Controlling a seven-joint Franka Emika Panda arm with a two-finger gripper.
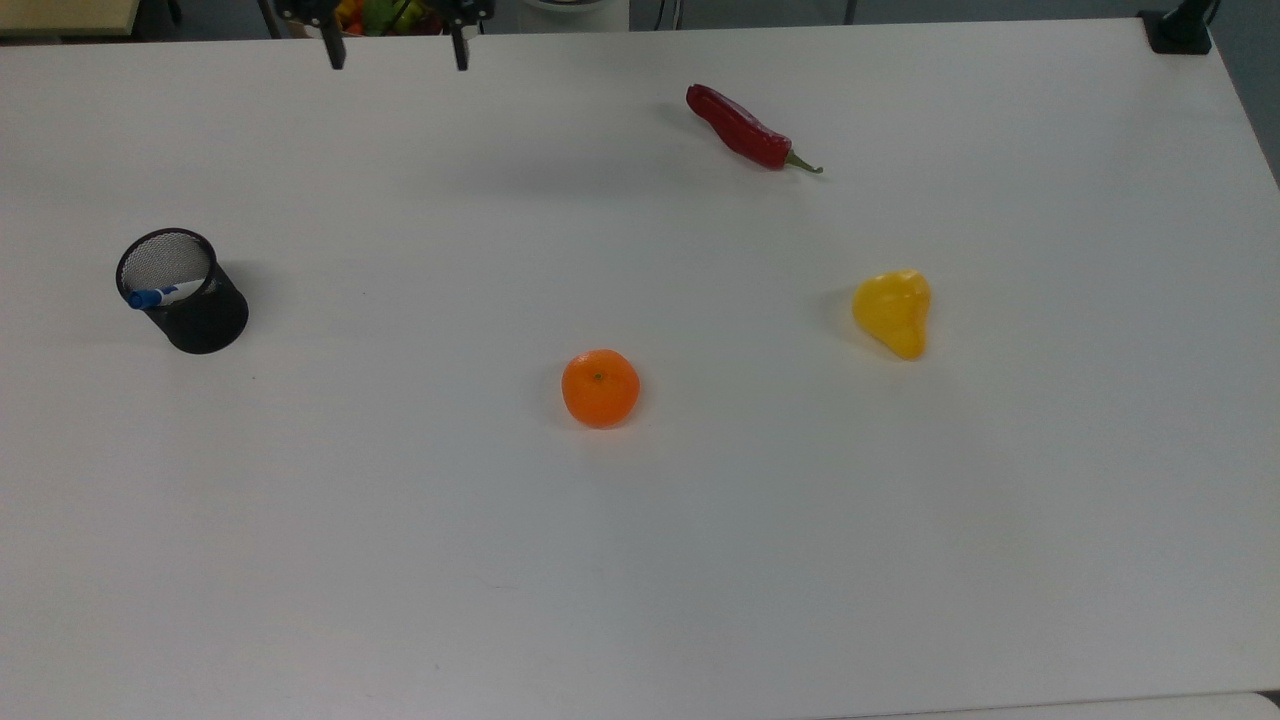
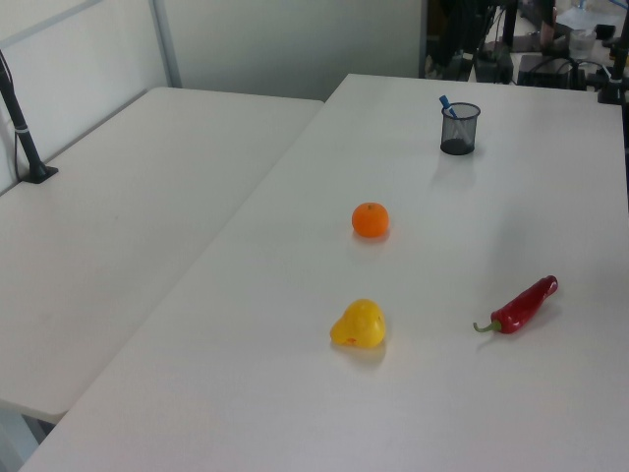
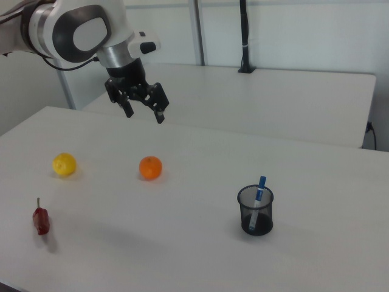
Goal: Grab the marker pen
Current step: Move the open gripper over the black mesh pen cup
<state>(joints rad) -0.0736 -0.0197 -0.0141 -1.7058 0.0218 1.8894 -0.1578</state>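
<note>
At eleven o'clock in the top view, the gripper (image 1: pixel 396 55) is cut off by the upper edge, its body lost above two dark fingers (image 1: pixel 335 52). At nine o'clock, the marker pen (image 1: pixel 160 295) is half swallowed by the mesh pen cup (image 1: pixel 205 320), its lower barrel seen dimly through the mesh in the right view.
</note>
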